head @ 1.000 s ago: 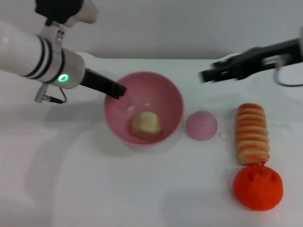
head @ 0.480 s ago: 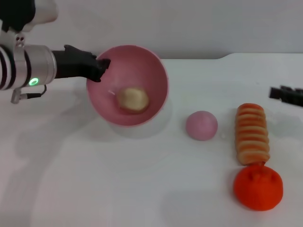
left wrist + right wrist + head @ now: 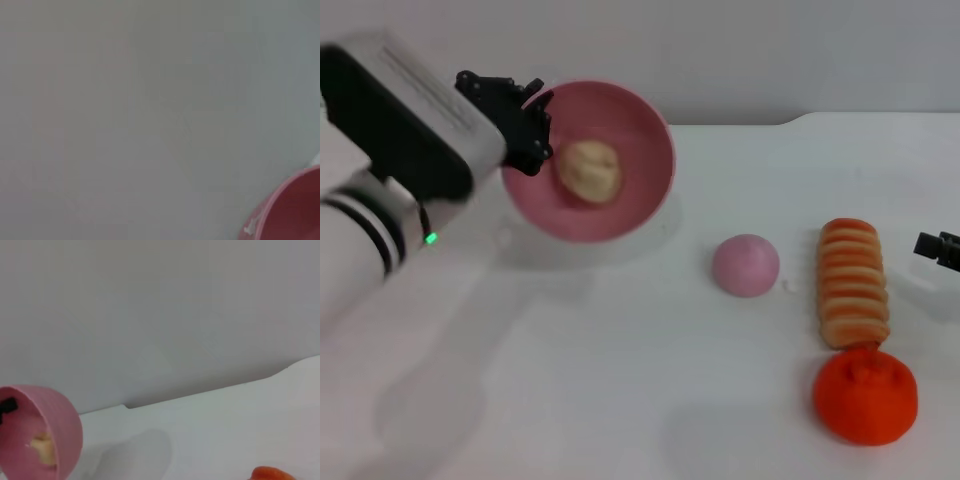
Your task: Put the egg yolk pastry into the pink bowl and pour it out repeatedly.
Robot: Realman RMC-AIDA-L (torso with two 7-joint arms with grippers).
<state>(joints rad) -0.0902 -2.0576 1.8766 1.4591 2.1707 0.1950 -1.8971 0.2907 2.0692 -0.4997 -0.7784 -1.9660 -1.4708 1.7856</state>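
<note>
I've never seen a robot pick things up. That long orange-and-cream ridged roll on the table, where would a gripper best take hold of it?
Probably across the middle of the ridged roll, coming straight down from above. It lies flat on the table, long and narrow, so fingers can straddle its short width. The pink dome and the orange ball at its near end leave its sides free. The right gripper is nearest.

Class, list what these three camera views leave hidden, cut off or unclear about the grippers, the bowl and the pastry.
1. Right gripper: the head view's edge cuts it off; only its fingertips show.
2. Left gripper: holds the tilted pink bowl at its rim, but its own wrist view shows no fingers.
3. Pink bowl in the left wrist view: only a corner sliver.
4. Egg yolk pastry: half hidden by the bowl's wall in the right wrist view.
</note>
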